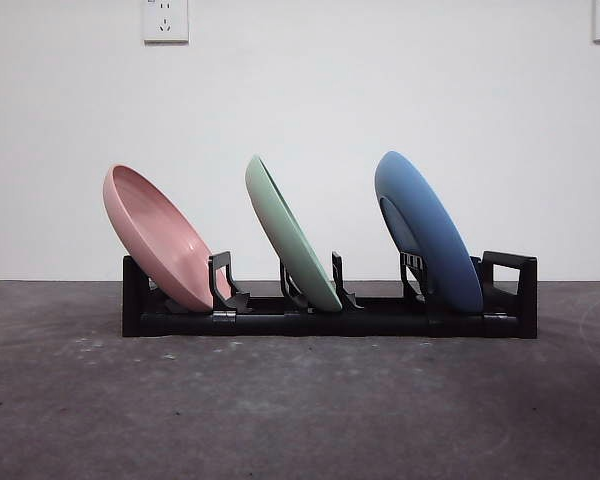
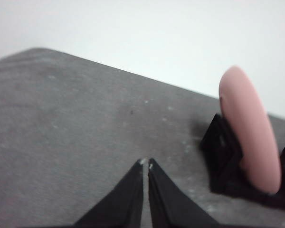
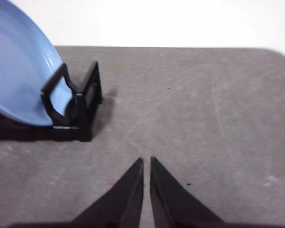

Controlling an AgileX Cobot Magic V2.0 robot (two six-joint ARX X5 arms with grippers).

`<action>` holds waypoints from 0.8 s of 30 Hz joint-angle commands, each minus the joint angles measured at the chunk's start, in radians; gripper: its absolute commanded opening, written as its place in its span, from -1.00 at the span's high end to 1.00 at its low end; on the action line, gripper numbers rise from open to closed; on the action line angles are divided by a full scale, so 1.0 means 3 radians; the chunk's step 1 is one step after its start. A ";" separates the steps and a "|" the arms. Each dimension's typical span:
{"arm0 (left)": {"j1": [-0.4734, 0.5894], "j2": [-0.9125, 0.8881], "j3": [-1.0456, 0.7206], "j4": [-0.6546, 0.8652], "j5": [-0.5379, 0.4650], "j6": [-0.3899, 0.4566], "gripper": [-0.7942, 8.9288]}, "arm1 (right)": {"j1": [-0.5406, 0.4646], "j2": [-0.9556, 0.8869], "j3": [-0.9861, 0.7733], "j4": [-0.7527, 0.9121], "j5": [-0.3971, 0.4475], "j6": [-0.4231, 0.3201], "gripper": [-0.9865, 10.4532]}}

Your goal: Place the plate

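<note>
Grey table carrying a long black rack that stands across it, near the far edge, before a white wall bearing two sockets.

Three plates lean in the rack, each tilted toward the same end and propped by an upright divider behind its lower rim, which keeps them apart and stops them sliding flat. The blue plate occupies the slot at one end, its lower rim resting against the rack's end frame. The green plate stands in the middle slot, seen nearly edge-on. The pink plate occupies the slot at the other end and overhangs that end of the rack. Every slot visible holds a plate, so the placing appears complete; no plate lies loose on the table.

Left gripper: jaws nearly together with only a thin slit between them, holding nothing, poised above bare table beside the pink-plate end of the rack and apart from it. Right gripper: jaws likewise almost closed and empty, above bare table off the blue-plate end. Both stand clear of the rack, a posture consistent with release and waiting.
</note>
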 commanded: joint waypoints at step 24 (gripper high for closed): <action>0.0000 0.0338 0.1769 -0.1172 0.1331 -0.0829 0.80 | -0.0005 0.0785 0.2042 -0.0983 -0.1081 0.0985 0.80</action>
